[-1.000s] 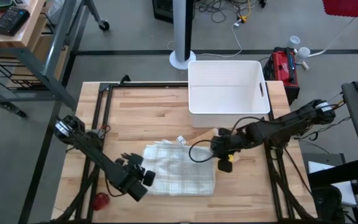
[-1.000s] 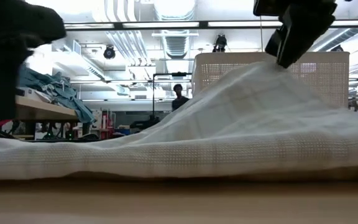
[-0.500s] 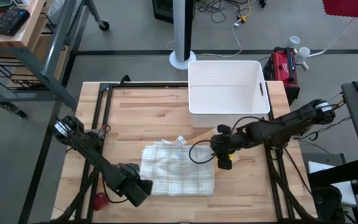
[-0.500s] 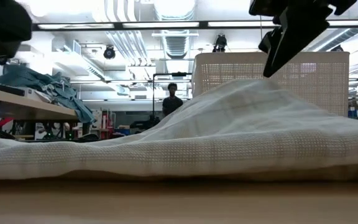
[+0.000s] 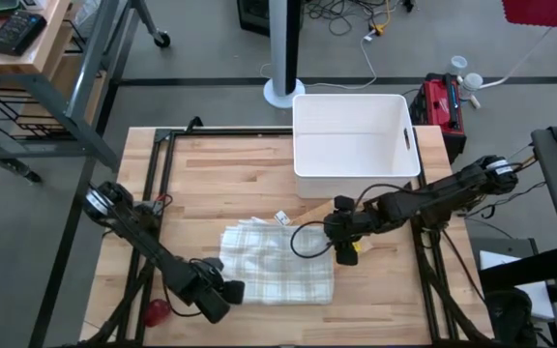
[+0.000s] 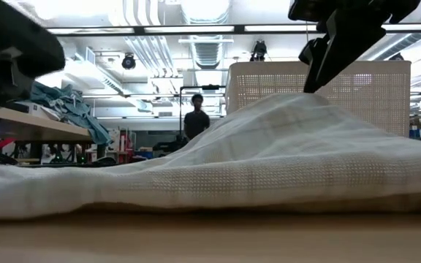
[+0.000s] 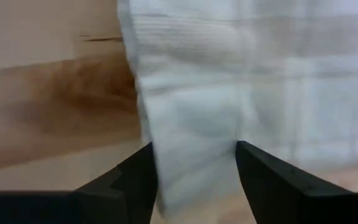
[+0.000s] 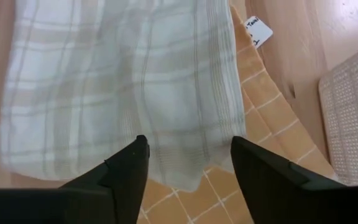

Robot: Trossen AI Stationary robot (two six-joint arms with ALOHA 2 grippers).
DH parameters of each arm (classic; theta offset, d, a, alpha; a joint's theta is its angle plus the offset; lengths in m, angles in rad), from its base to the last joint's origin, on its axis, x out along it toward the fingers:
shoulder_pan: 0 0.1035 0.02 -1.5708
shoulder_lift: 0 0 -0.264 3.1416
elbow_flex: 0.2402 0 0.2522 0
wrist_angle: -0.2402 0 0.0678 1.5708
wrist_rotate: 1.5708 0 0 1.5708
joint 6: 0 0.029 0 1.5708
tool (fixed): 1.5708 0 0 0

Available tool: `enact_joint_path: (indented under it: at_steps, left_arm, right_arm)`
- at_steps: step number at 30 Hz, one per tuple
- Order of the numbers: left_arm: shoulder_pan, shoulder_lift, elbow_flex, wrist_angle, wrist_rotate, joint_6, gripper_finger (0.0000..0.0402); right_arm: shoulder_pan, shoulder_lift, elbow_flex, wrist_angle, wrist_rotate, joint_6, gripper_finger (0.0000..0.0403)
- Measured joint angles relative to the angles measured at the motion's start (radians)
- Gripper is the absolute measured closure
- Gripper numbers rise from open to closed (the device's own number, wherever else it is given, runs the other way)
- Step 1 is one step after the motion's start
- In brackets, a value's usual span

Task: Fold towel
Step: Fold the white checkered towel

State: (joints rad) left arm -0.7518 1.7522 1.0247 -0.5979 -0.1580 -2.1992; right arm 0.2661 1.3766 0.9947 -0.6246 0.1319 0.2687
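Jaws: both grippers spread, empty | towel (image 5: pixel 278 263) tag (image 8: pixel 258 30) (print unreadable)

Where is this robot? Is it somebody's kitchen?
Probably not a kitchen. It looks like a robot lab or workshop: ceiling strip lights and ducts overhead, cluttered workbenches behind, cables on the grey floor, and a wooden table with a towel and white basket.

Woven cloth towel (image 5: pixel 278 261), wooden table (image 5: pixel 230 174)

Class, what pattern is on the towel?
Pale plaid towel, white with beige-grey stripes; clearest in the right wrist view.
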Motion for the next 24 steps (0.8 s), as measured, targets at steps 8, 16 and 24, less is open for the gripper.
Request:
enact_joint_path:
  at_steps: [8,16,24]
  left_arm:
    - [-0.001,0.020,-0.054,0.133,-0.066,0.005,0.0272]
    - [0.005,0.022,0.095,-0.131,-0.118,0.045,0.0385]
    - [0.015,0.029,0.281,-0.417,-0.094,0.061,0.0396]
  right_arm:
    - [0.000,0.000,0.000,0.013,0.000,-0.035,0.0178]
    - [0.000,0.000,0.000,0.058,0.000,-0.069,0.0186]
    - [-0.005,0.000,0.000,0.099,0.000,-0.094,0.0181]
